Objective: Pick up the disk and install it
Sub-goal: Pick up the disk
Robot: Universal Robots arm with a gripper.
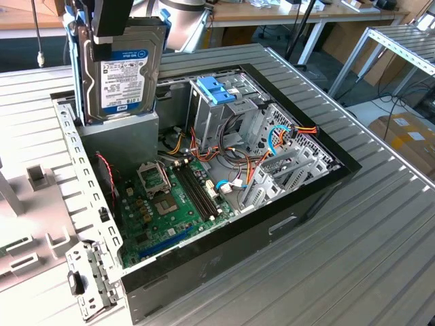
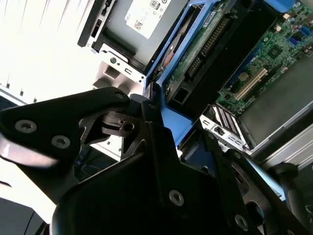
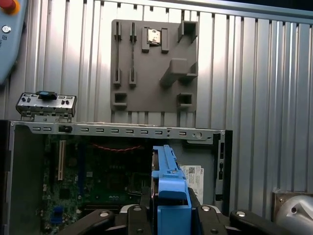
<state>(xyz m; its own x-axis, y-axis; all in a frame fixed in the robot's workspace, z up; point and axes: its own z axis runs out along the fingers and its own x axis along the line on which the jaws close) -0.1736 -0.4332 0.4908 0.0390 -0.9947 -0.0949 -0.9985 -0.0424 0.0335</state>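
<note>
Black gripper (image 3: 171, 206) jaws clench dark grey rectangular disk (image 1: 126, 68) in light blue plastic carrier. Disk hangs upright, long axis vertical, over open black computer case (image 1: 319, 183), apart from metal drive cage (image 1: 217, 109).

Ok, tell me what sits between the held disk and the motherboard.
In the exterior view, a grey metal box sits between the upright disk and the motherboard.

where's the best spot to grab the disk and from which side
Its top end, from above, pinching across the thin dimension with one finger on each broad flat face. The disk hangs upright, so those faces offer flat contact, and the end effector appears to clamp it that way.
</note>
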